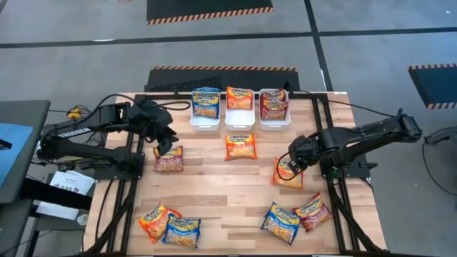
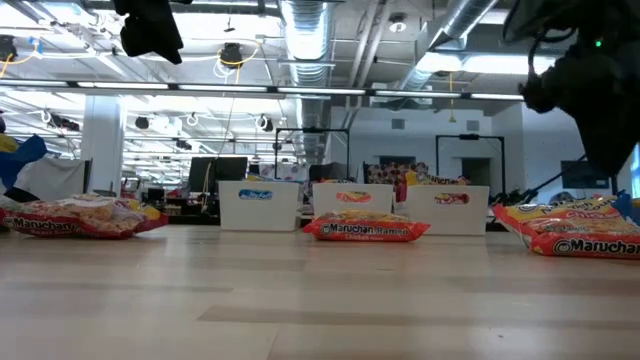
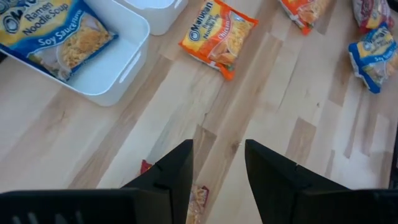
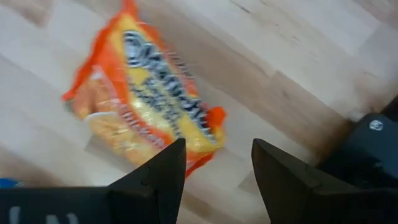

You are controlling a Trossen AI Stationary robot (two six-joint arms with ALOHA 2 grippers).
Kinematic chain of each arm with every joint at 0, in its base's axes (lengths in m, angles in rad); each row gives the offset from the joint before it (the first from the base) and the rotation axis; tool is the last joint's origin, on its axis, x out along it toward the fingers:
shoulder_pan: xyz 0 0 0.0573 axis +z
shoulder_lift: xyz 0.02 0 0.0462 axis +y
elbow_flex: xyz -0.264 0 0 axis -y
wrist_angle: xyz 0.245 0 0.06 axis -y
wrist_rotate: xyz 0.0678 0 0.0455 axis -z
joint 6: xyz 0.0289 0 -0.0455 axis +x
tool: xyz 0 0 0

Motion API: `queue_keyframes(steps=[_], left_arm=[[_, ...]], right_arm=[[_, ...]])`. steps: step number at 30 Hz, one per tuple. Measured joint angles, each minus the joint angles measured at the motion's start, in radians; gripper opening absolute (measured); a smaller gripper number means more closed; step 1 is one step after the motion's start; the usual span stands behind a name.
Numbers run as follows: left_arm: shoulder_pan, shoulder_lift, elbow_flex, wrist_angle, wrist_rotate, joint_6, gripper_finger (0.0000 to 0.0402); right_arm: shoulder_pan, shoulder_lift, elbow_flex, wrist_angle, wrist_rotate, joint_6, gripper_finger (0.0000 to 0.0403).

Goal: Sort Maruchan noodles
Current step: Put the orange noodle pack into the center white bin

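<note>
Noodle packets: an orange packet (image 4: 146,102) lies flat under the right gripper (image 4: 214,171), jaws open, nothing held. The left gripper (image 3: 217,171), open and empty, hovers over a dark red packet (image 1: 168,160). Three trays (image 1: 240,119) each hold one packet; roughly seven stay loose on the table (image 1: 221,193).

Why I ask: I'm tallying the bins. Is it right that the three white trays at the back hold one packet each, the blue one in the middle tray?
Not quite. In the high view the blue packet lies in the left tray; the middle tray holds an orange packet. One packet each is right.
</note>
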Motion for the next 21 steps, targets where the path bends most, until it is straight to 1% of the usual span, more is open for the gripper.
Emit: queue_keyframes(steps=[3,7,12,17,21], left_arm=[[0.0,0.0,0.0,0.0,-0.004,-0.018,0.013],[0.0,0.0,0.0,0.0,-0.004,-0.026,0.013],[0.0,0.0,0.0,0.001,-0.006,-0.029,0.013],[0.0,0.0,0.0,0.001,-0.044,-0.03,0.013],[0.001,0.0,0.0,0.001,-0.057,-0.031,0.013]], right_arm=[[-0.024,-0.01,-0.048,0.052,-0.01,-0.029,0.0214],[-0.055,-0.015,-0.106,0.171,-0.064,-0.075,0.0217],[-0.095,-0.007,-0.169,0.19,-0.085,-0.079,0.0217],[-0.111,-0.007,-0.229,0.308,-0.178,-0.103,0.0217],[-0.111,-0.007,-0.256,0.37,-0.183,-0.092,0.0212]])
